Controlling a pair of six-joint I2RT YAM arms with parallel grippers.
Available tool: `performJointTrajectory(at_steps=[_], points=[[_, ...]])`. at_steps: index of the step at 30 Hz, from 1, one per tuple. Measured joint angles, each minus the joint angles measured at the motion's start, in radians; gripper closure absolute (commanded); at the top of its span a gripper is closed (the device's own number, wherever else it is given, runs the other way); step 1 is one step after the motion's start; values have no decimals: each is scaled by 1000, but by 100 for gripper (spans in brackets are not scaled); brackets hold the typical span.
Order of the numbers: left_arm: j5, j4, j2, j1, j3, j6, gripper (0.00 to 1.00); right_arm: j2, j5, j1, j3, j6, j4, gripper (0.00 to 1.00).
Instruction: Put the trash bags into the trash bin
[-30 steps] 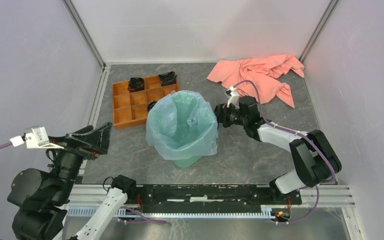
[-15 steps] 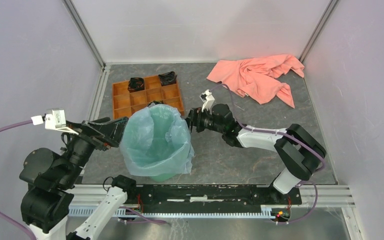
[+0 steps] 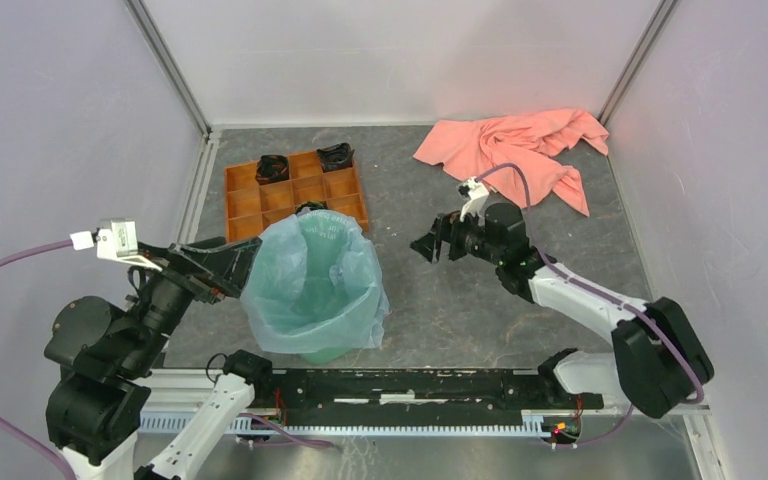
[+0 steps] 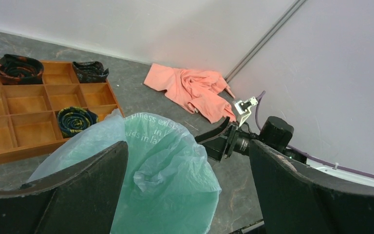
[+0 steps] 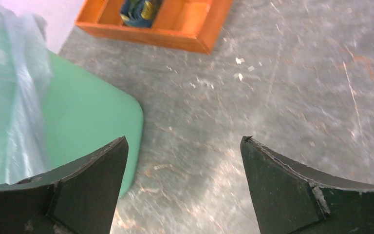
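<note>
- The bin (image 3: 328, 351) stood upright by the bench's (image 3: 480, 320) near edge, left of centre, its long axis vertical and its mouth up.
- The bag (image 3: 305, 285) lined it, draped over the rim.
- The left jaws were spread beside the bag; the right jaws were spread, well apart from it.

Pale blue translucent trash bag (image 3: 310, 290), white lettering; mint-green trash bin (image 5: 87, 117); orange tray (image 3: 243, 204); salmon-pink cloth (image 3: 510, 150); dark grey mottled surface (image 3: 460, 310); dark-and-yellow patterned roll (image 4: 76, 120).

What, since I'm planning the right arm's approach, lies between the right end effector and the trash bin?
Only bare table, seen in the top view; the right end effector is open and apart from the trash bin.
</note>
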Motion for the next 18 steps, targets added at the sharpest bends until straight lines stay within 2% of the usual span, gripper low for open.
performJointTrajectory(at_steps=[4, 8, 13, 18], points=[[28, 14, 2, -1, -22, 0, 0, -99, -4, -16, -95, -22, -58, 8], [53, 28, 9, -1, -42, 0, 0, -214, -3, 74, -272, 21, -62, 9], [109, 72, 9, -1, -113, 0, 0, -209, 56, 265, -322, 103, -50, 8], [135, 81, 13, -1, -125, -2, 0, -73, 50, 317, -312, 201, 160, 9]])
